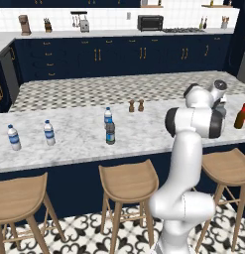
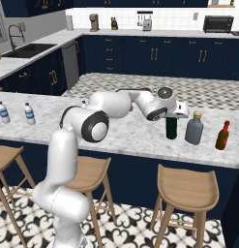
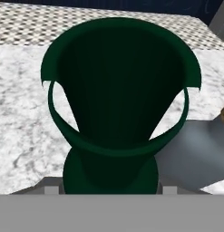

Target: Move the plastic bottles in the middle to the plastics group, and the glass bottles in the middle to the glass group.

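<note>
Here, green wine bottle [image 2: 171,128] upright, just beside grey-blue bottle [image 2: 194,128]

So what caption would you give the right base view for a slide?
Robot arm over a dark green bottle standing beside a grey-blue bottle and an amber-red one.

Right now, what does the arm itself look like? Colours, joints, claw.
Arm: glossy white, rounded tubular links. Dark grey to black round joint caps, one at the elbow, another near the wrist. A pale, boxy claw sits at the end. No cables or markings visible.
</note>
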You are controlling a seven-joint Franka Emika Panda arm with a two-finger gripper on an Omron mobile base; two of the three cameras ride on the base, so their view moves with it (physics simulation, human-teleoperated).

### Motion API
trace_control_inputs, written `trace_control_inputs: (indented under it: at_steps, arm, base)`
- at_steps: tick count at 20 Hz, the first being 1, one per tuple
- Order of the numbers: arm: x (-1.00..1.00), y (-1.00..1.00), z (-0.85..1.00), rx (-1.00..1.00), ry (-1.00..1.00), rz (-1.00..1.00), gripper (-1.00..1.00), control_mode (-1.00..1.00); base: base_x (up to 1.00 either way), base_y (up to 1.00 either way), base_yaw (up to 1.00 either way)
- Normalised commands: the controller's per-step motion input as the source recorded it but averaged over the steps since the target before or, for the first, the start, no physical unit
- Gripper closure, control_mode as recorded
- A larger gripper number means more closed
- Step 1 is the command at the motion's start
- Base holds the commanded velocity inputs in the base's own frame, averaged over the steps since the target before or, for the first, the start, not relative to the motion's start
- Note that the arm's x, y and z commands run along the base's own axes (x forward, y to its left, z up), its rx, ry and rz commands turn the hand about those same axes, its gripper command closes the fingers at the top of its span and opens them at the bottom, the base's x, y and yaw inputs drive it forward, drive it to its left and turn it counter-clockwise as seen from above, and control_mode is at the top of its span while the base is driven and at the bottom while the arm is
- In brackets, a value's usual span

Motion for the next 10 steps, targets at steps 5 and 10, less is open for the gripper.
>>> trace_control_inputs:
  at_steps: [5, 10]
  arm:
    - [0.22, -0.12, -0.02, 0.00, 0.00, -0.01, 1.00, -1.00]
    - [0.02, -0.03, -0.35, 0.00, 0.00, 0.00, 1.00, -1.00]
  base:
    - [0.00, 0.00, 0.00]
    - [0.00, 0.00, 0.00]
